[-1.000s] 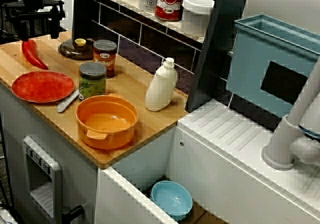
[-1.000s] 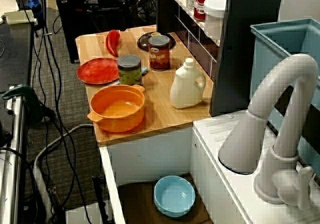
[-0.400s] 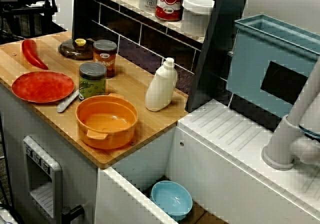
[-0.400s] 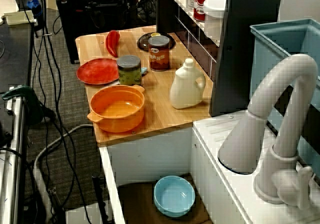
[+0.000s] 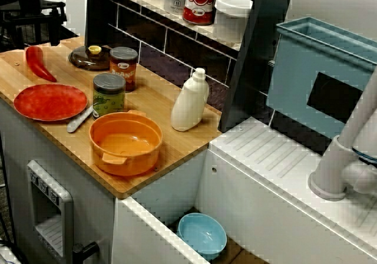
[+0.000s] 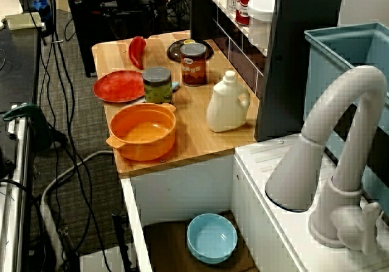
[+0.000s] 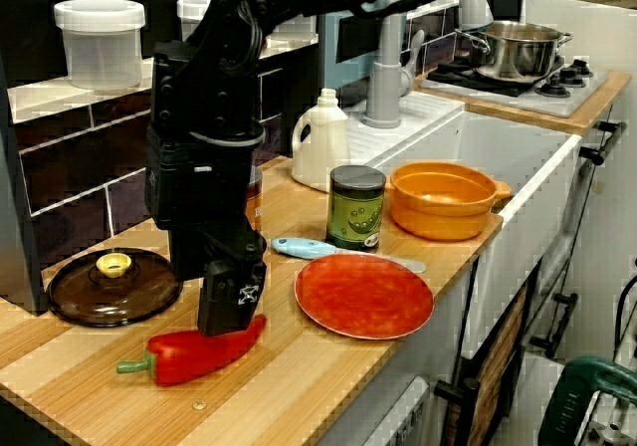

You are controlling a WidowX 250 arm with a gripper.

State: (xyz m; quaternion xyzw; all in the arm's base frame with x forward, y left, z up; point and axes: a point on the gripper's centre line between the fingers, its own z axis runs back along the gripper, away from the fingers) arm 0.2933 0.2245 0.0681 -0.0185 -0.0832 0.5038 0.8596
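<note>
A black gripper (image 7: pixel 231 302) hangs over a red pepper (image 7: pixel 189 354) on a wooden counter (image 7: pixel 299 396), seen from the side. The pepper lies flat to the left of a red plate (image 7: pixel 363 295), near it but not touching, with its green stem pointing away from the plate. The gripper's lower end overlaps the pepper's plate-side end in this view. Whether the two touch cannot be told. The fingers read as one dark block, so how far they are spread cannot be told either, and the other two views show them only as dark shapes at the far end of the counter. The pepper appears to rest on the wood.

Behind the plate, a pale-blue-handled utensil (image 7: pixel 318 250) lies along its far rim, and a green can (image 7: pixel 356 207) stands just beyond that. An orange pot (image 7: pixel 445 199) sits to the plate's right, past the can, and a white bottle (image 7: pixel 320 139) stands farther back. A dark lid (image 7: pixel 111 285) with a yellow knob lies left of the plate, behind the pepper. In the view over the sink, an orange-labelled can (image 5: pixel 123 68) stands beyond the green can from the plate, beside the lid.
</note>
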